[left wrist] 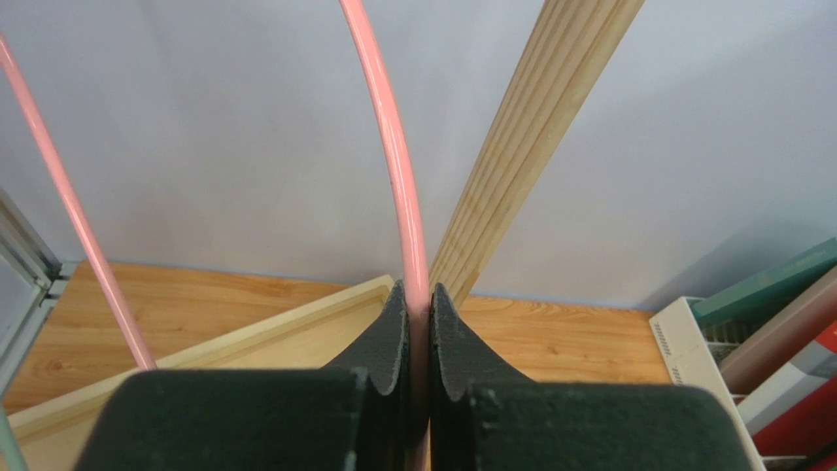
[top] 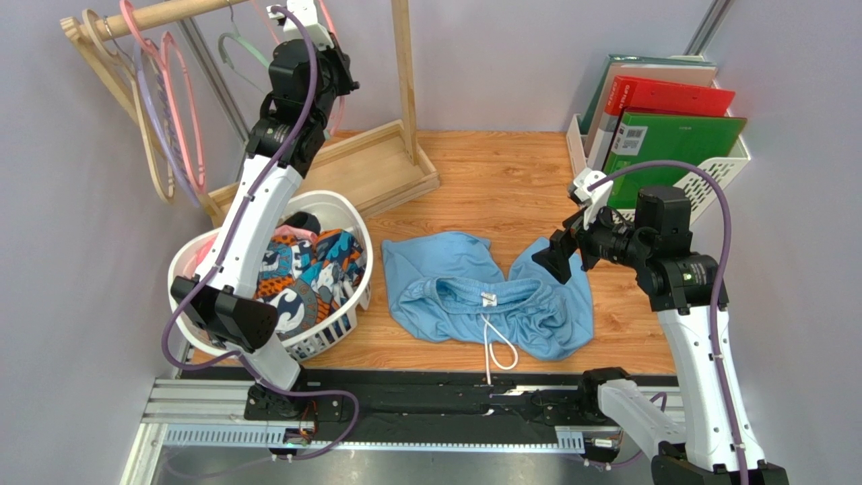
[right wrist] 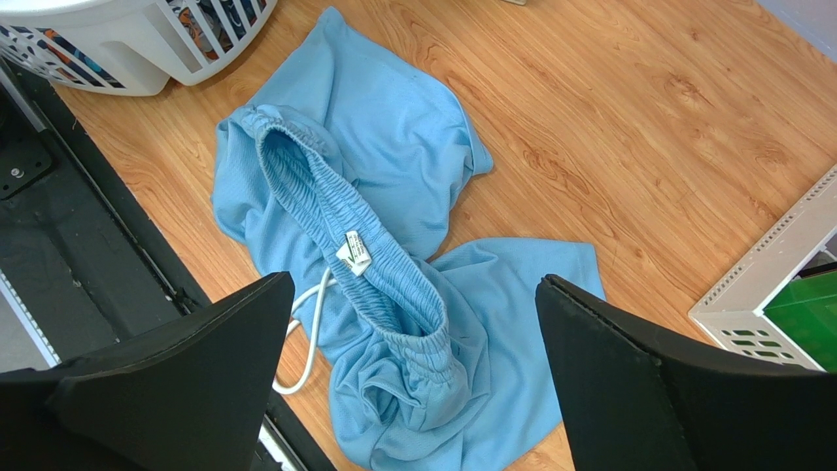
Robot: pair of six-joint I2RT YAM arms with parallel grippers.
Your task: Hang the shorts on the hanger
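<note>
Wooden tabletop (top: pixel 506 172) holds shorts (top: pixel 455 288) that look soft and floppy; best grab the waistband (right wrist: pixel 344 211). Left fingers (left wrist: pixel 391 339) pinch the pink hanger (left wrist: pixel 393 177); right fingers (right wrist: pixel 196 363) spread wide.

Bare wooden tabletop (top: pixel 506 172) lies open at upper centre of the overhead view, between the pale wooden rack base (top: pixel 354 167) and the white slotted file holder (top: pixel 713 182). A white slatted laundry basket (top: pixel 334 205) blocks the left, and light blue fabric shorts (top: pixel 445 273) cover lower centre. At upper left, a thin salmon-pink hanger (left wrist: pixel 393 147) and an upright wooden post (top: pixel 405 71) crowd the way.
</note>
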